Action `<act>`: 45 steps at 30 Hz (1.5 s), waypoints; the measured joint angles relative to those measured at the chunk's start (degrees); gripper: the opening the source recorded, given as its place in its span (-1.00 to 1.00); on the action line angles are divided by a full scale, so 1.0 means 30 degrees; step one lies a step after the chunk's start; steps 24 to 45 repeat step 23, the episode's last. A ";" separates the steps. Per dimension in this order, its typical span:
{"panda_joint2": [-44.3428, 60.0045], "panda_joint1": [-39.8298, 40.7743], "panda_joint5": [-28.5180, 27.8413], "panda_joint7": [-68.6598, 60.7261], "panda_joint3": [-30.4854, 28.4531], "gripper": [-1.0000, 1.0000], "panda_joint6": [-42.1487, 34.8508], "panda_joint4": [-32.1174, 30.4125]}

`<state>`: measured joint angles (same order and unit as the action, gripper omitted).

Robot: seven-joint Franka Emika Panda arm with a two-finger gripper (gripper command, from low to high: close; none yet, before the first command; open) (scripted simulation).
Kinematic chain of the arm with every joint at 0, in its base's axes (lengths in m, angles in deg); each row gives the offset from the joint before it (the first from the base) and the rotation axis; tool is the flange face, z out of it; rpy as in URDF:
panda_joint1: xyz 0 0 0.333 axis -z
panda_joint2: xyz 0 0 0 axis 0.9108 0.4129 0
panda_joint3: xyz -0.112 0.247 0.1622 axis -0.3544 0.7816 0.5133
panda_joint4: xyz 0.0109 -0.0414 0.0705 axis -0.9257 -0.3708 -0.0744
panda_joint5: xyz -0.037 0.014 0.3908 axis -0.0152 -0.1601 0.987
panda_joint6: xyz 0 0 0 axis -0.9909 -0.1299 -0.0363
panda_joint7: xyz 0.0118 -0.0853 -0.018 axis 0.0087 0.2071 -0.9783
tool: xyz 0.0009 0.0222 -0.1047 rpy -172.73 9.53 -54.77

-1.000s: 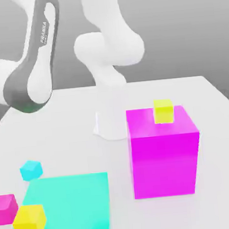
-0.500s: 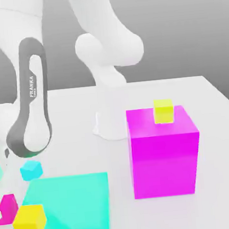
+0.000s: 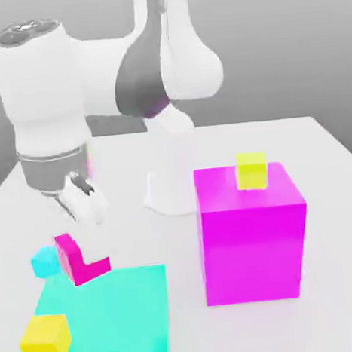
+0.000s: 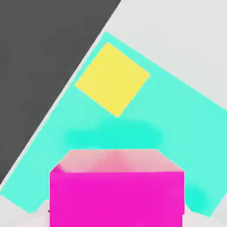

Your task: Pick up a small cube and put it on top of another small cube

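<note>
while tilted, small pink cube [image 3: 79,258] hangs from gripper [image 3: 85,210].

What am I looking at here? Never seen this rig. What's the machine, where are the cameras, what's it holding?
It is a simulated scene, not real footage. The white machine is a robot arm with two fingers at its end.

The exterior view comes from a camera standing off the arm and looking across the table. The hand view comes from a camera on the robot's hand, looking past the fingers.

On the table lie a flat teal slab with a yellow cube on it, a small cyan cube beside the slab, and a big magenta block with a second yellow cube on top.

The fingers are shut on a small pink cube, apparently lifted above the slab. It is the pink shape nearest the camera in the hand view.
</note>
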<state>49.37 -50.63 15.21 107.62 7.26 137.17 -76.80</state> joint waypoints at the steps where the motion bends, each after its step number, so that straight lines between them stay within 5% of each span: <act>1: -0.0683 -0.0404 0.0111 -0.0393 0.0255 -1.00 -0.0487 -0.0195; 15: -1.0341 -0.7513 0.2521 -0.6524 0.2991 -1.00 -0.7333 -0.2914; 20: -1.0210 -0.8353 0.3145 -0.7190 0.3602 -1.00 -0.4952 -0.5159; 21: -1.0051 -0.8363 0.3226 -0.7222 0.3693 1.00 -0.4455 -0.5497; 45: -1.0052 -0.8363 0.3229 -0.7224 0.3693 1.00 -0.4455 -0.5496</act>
